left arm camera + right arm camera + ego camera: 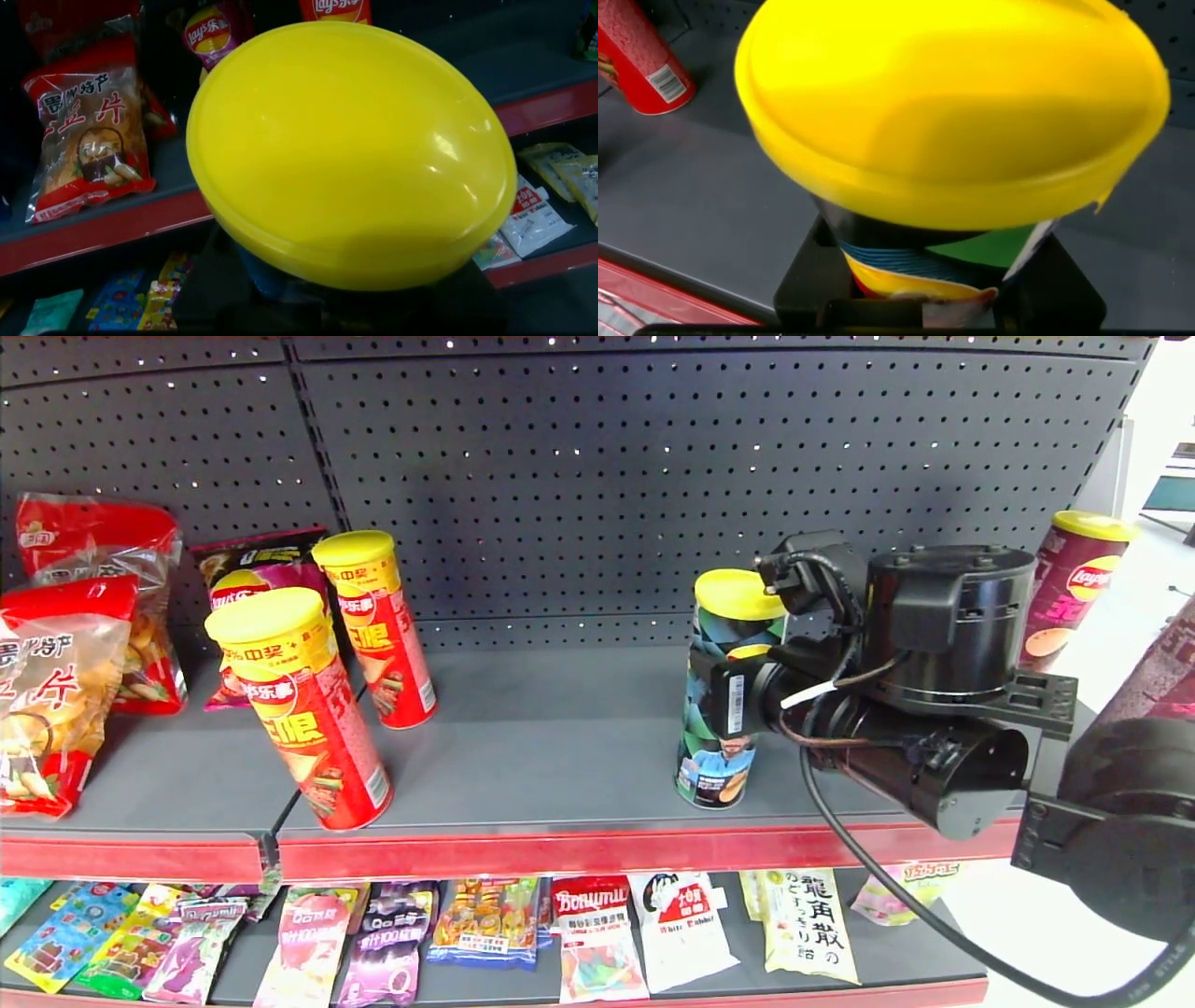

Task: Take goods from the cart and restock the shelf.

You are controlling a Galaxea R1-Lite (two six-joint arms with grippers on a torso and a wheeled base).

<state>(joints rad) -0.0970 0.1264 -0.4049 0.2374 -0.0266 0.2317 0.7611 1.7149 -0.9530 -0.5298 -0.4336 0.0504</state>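
A teal and black patterned chip can with a yellow lid stands upright on the grey shelf, right of centre. My right gripper comes in from the right and is shut on the can's middle. In the right wrist view the can's lid looms large, and the gripper clasps the can's body below it. In the left wrist view another can's yellow lid sits close up in front of the shelf, held in my left gripper, whose fingers are hidden under it.
Two red cans and snack bags stand at the shelf's left. A maroon can is at the far right. Bare shelf lies between the red cans and the patterned can. Candy bags line the lower shelf.
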